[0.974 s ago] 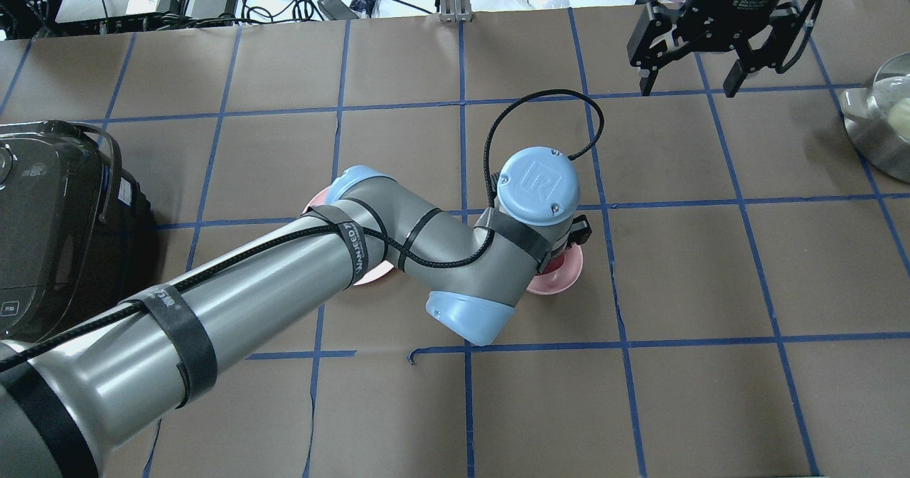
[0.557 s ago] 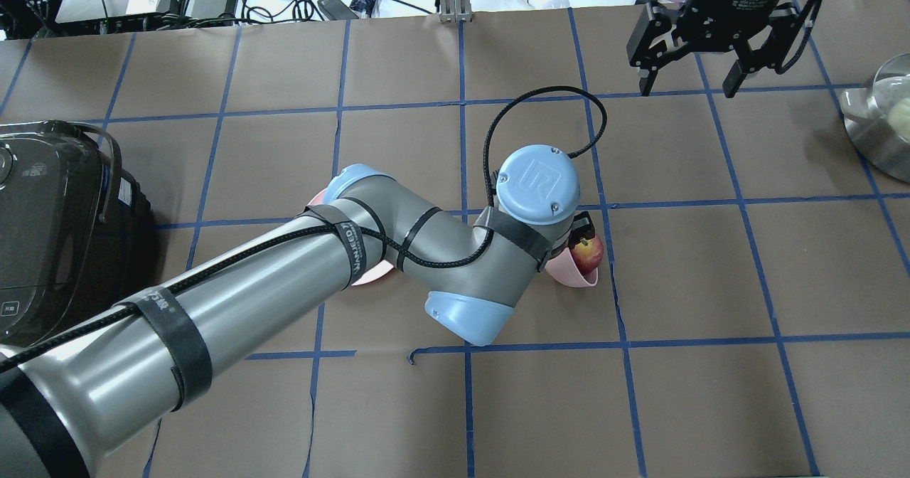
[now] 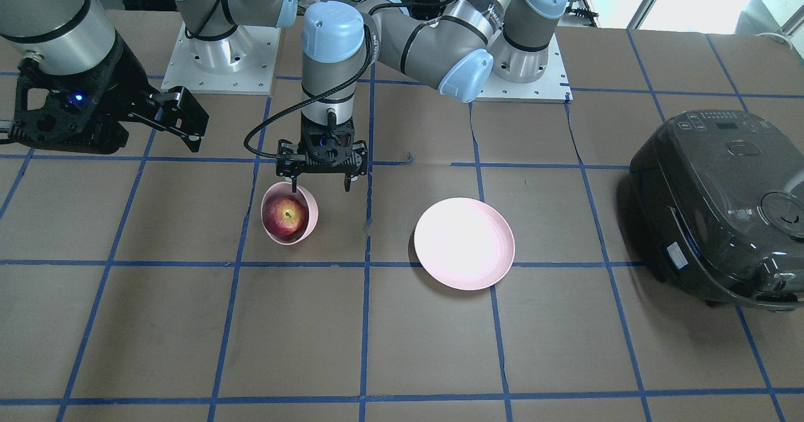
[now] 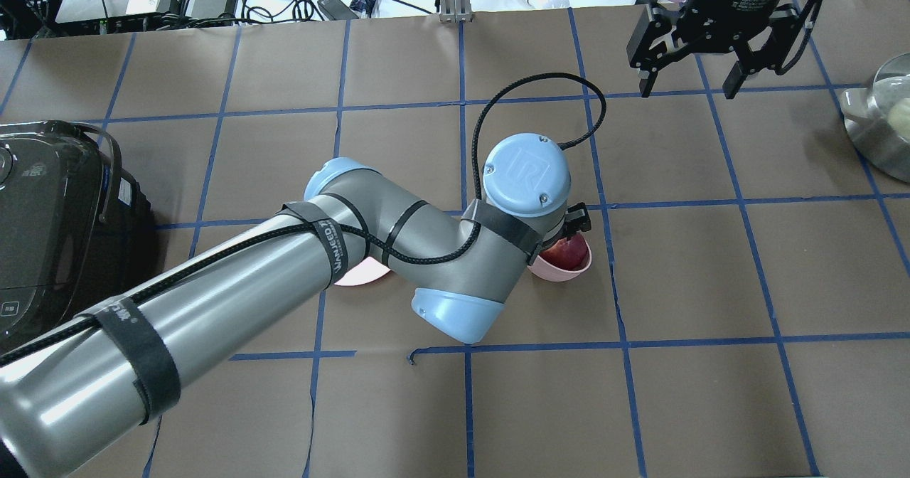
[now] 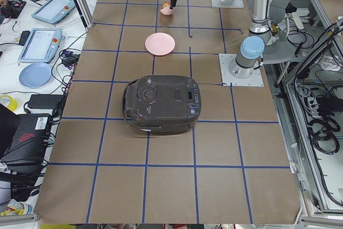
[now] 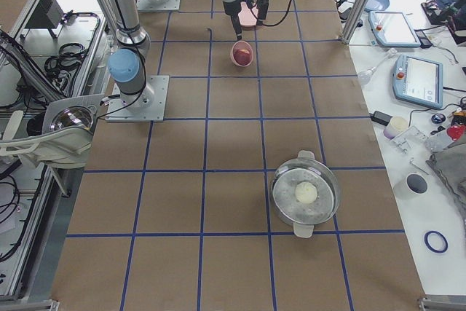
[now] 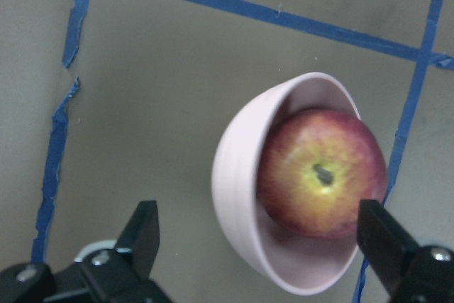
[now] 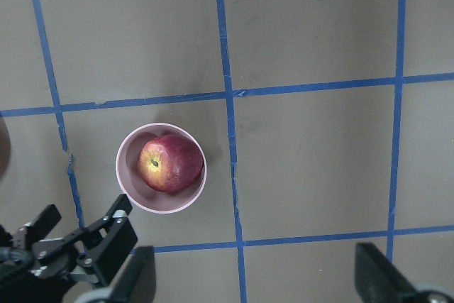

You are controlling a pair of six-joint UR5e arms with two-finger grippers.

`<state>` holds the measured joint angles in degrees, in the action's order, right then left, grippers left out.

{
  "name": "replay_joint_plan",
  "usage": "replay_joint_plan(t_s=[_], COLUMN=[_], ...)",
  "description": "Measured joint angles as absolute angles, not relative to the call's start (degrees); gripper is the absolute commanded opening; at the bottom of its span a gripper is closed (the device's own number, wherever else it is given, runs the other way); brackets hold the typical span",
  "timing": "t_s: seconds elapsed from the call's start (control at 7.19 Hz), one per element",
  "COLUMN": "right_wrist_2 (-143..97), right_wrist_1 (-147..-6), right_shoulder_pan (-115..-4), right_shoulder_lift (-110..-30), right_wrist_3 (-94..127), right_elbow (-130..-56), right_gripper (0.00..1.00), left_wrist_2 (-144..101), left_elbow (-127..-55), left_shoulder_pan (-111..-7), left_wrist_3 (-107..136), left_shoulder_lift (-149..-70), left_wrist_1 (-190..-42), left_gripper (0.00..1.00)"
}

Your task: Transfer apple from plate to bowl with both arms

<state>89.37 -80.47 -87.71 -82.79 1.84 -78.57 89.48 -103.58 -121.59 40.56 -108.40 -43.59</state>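
The left gripper (image 3: pixel 319 183) is held spread and empty; the right gripper (image 4: pixel 688 90) is likewise spread, well apart. The plate (image 3: pixel 463 244) is set near the left gripper, the bowl (image 7: pixel 234 193) just below it, the apple (image 7: pixel 320 175) contained in the bowl.

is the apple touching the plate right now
Apart. In the front-facing view the apple sits inside the bowl, and a stretch of table separates that bowl from the empty plate.
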Motion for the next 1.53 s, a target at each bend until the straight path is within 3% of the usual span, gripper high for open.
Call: replay_joint_plan(t_s=[0.83,1.11,1.53], right_wrist_2=[89.35,89.36,89.35], right_wrist_1=[-80.42,-80.48,-80.36], right_shoulder_pan=[-87.72,-87.72,-87.74], right_shoulder_lift=[-82.79,-82.81,-82.81], right_wrist_3=[1.85,1.85,1.85], right_elbow=[-78.61,-78.58,-78.59], right_gripper=[1.0,1.0,1.0], left_wrist_2=[86.66,88.19,91.96], left_elbow=[-105.59,-102.73,-92.91], left_shoulder_pan=[-101.34,-96.86,-92.68], left_wrist_3=[18.5,11.55,7.53], left_shoulder_lift=[-94.05,-90.73,-88.25], left_wrist_1=[-59.62,-67.97,-81.28], left_gripper=[1.0,1.0,1.0])
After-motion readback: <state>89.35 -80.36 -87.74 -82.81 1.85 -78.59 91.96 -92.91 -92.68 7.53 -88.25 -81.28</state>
